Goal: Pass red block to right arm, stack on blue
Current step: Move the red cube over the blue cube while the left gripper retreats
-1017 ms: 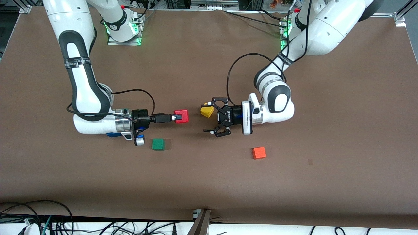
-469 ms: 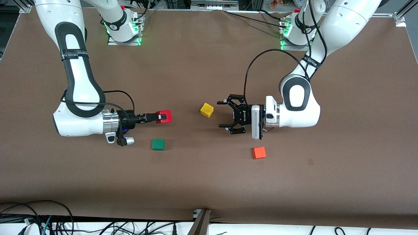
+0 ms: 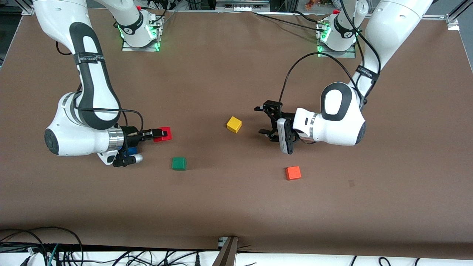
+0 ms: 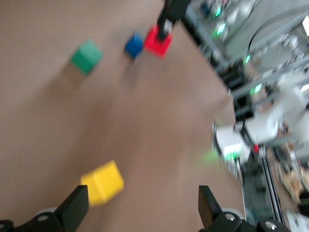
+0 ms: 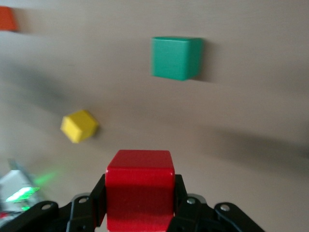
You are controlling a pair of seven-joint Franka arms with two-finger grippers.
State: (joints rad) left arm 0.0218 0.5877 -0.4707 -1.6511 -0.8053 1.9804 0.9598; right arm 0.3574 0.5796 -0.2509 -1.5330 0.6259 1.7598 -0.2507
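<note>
Right tool (image 3: 150,133) grips the red block (image 3: 163,134) (left tool (image 3: 266,120) gapes wide, empty).

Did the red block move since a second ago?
Yes. The red block, shut in the right gripper, was carried toward the right arm's end of the table. It was past the green cube before; now it's short of it.

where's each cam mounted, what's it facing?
Front: high across the table, facing both arms; right gripper shut on red block, left gripper open.
Left wrist: looks past its own fingertips at yellow cube, blue cube.
Right wrist: over its own jaws, facing green cube.
Shared: red block, yellow and green cubes in all three.
</note>
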